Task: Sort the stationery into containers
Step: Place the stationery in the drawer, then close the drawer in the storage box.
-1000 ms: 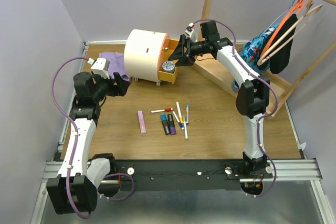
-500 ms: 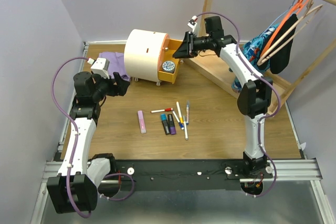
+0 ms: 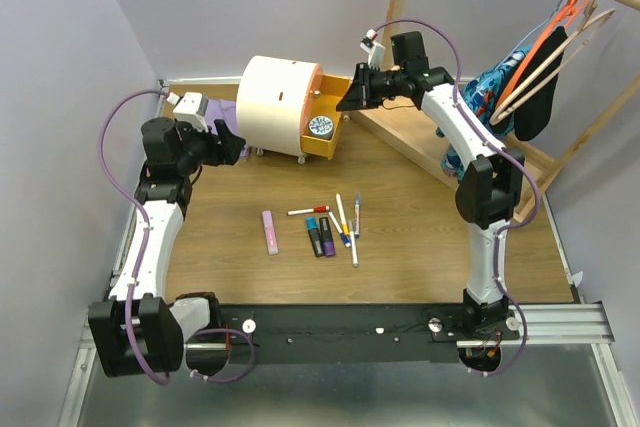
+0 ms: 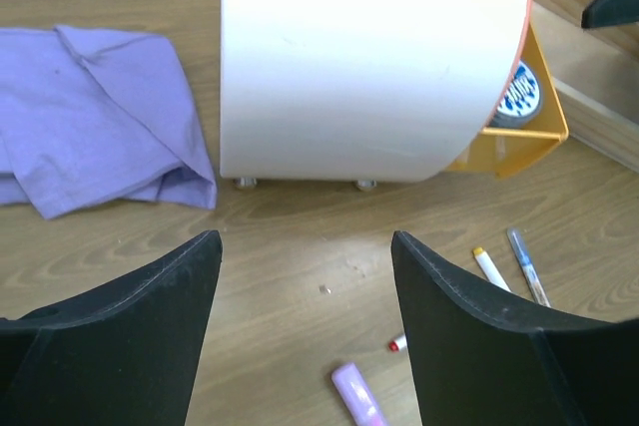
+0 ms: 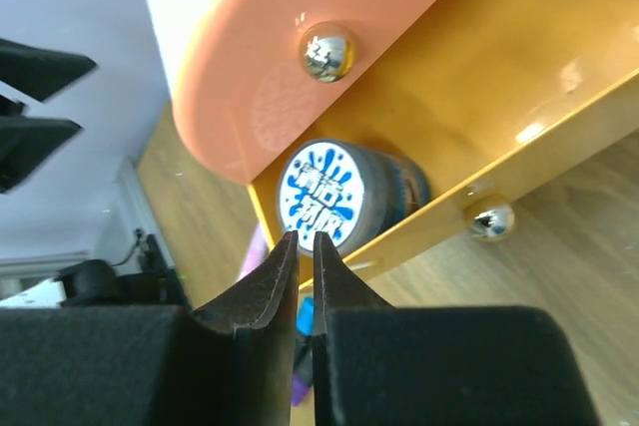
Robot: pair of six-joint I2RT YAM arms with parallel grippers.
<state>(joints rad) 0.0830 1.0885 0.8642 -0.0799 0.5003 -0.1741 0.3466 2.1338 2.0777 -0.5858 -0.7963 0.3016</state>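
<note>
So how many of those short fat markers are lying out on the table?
2. The dark blue marker and the purple marker lie side by side mid-table, between the pink bar and the white pens. Any inside the chest would be hidden.

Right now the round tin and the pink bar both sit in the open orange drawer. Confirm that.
Only the round tin sits in the open orange drawer; the pink bar lies out on the table, as the top external view shows.
</note>
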